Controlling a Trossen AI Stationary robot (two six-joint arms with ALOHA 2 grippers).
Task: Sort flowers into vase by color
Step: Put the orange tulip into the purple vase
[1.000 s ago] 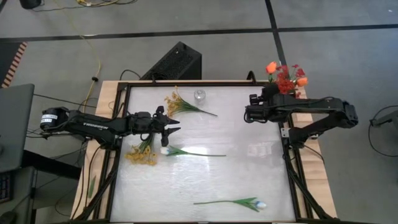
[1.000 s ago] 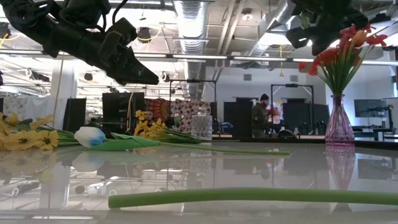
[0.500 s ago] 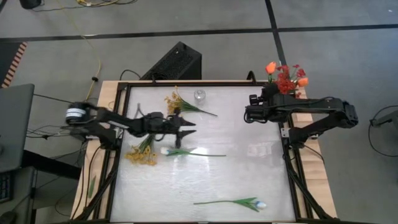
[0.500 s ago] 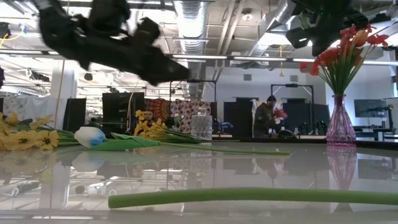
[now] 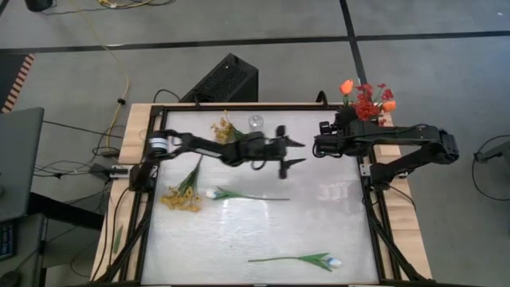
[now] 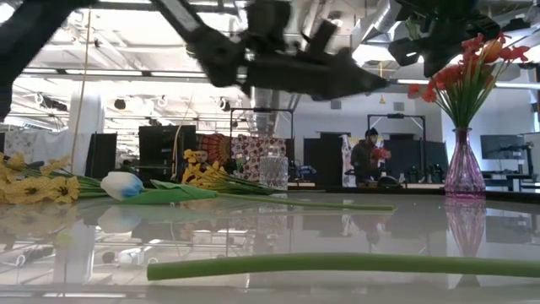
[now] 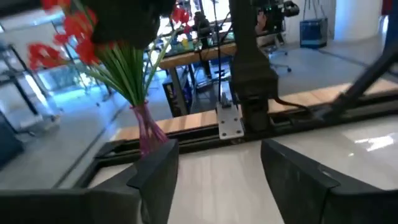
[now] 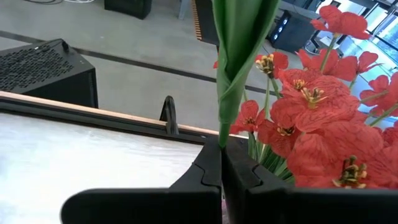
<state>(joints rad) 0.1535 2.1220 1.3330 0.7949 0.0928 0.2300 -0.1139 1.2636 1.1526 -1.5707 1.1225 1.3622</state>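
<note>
overhead, the left gripper (image 5: 293, 152) hangs above the table (image 5: 319, 231) a little toward 12 o'clock of its centre, at the end of an arm stretched far across from 9 o'clock; its two dark fingers (image 7: 158, 174) stand apart with nothing between them, and in its wrist view the pink glass vase (image 7: 148, 130) with red flowers and green stems stands left of the gap between them. the right gripper (image 5: 323, 146) sits just toward 3 o'clock of the left one, near the table's 2 o'clock edge, its fingers (image 8: 208, 171) pressed together on a green stem (image 8: 233, 68) that rises straight up between them, with red blossoms (image 8: 317, 124) crowding close beside it.

the vase of red and orange flowers (image 5: 366, 100) stands at the table's 2 o'clock corner, just behind the right gripper; from table height its pink body (image 6: 461, 173) shows upright under a spray of red and orange heads. a small clear glass (image 5: 255, 123) stands near the 12 o'clock edge, with a yellow spray (image 5: 221, 127) lying just beside it toward 9 o'clock. a second yellow spray (image 5: 182, 193) lies near the 9 o'clock edge, and a white tulip (image 5: 213, 193) lies next to it with its stem running toward the centre. another white tulip (image 5: 331, 261) lies well apart near 5 o'clock, stem pointing toward 9 o'clock.

a person (image 6: 368, 157) stands far back in the room beyond the table.
</note>
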